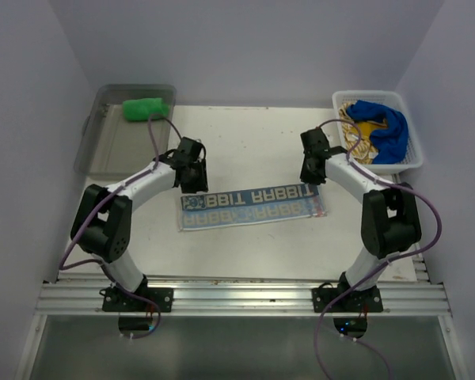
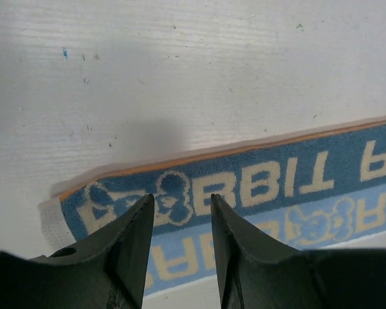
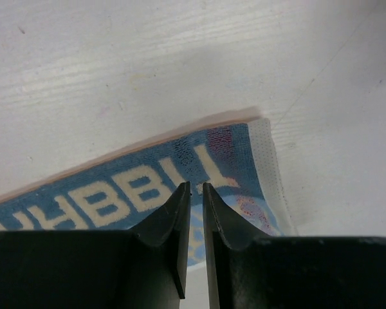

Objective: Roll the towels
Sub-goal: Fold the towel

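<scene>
Nearest me, the left gripper hangs open over the lettered blue towel; the right gripper is nearly closed, gripping nothing. I see a green towel in the clear bin; blue and yellow-tan towels fill the white basket.

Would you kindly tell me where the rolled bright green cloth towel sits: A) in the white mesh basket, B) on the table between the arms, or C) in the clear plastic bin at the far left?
C: the rolled bright green cloth towel lies inside the clear plastic bin at the table's far left.

A lab test cell: white enclosure walls, aluminium rail.
</scene>
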